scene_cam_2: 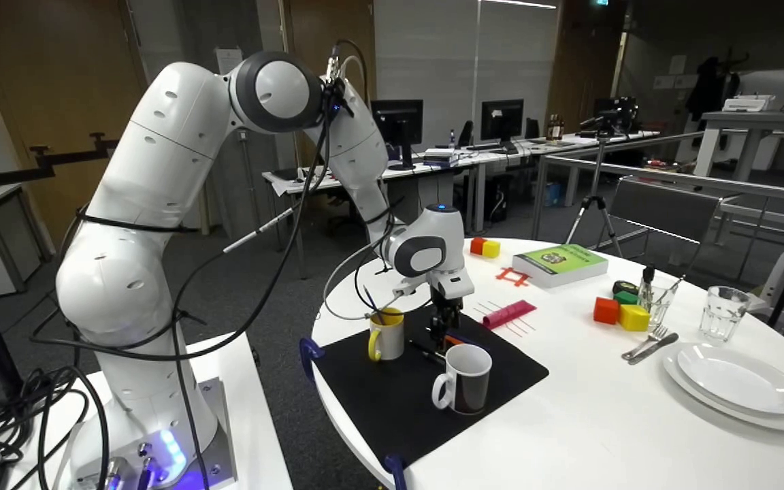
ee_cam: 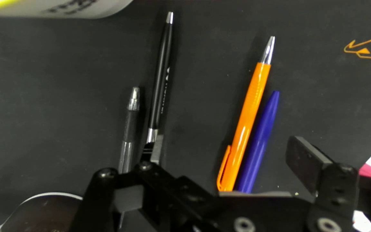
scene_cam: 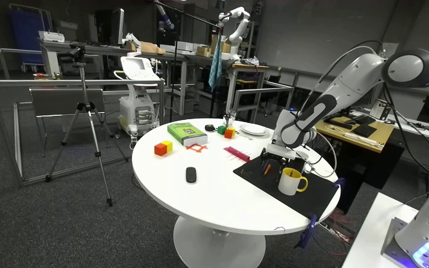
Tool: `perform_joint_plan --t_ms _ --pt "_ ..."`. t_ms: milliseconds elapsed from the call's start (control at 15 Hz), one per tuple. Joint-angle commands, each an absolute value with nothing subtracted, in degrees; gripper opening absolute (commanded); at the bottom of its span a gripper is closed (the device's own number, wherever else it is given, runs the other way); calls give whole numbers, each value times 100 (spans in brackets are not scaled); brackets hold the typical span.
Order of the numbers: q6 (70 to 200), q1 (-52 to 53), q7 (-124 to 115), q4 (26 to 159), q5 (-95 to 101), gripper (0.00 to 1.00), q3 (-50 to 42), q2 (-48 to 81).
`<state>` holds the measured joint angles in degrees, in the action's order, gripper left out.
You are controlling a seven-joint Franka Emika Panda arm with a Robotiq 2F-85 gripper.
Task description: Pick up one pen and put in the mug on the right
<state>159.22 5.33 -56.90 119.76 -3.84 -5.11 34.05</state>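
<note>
My gripper is open and empty, pointing down low over the black mat. An orange pen and a blue pen lie side by side between its spread fingers. A black pen and a dark clear-barrelled pen lie at the left finger, partly hidden by it. A white mug with yellow inside and handle stands upright on the mat with a pen in it; it also shows in an exterior view. A white-and-dark mug stands on the gripper's other side, partly hidden behind the gripper in an exterior view.
The black mat is held by blue clamps at the white round table's edge. A pink rolled piece lies beside the mat. Plates, glasses, coloured blocks, a green book and a black object stand farther off.
</note>
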Motion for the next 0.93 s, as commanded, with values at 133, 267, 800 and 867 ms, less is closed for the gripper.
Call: perform_joint_plan --t_ms 133,267,800,867 --pt "15773 667 -5556 11915 -487 100 -637 3373" --pt "15721 667 -5561 11910 -485 100 -641 3369" --pt "15341 828 -5646 11894 -377 100 -774 3359" --pt "15308 829 -5637 11891 -378 100 -766 3359"
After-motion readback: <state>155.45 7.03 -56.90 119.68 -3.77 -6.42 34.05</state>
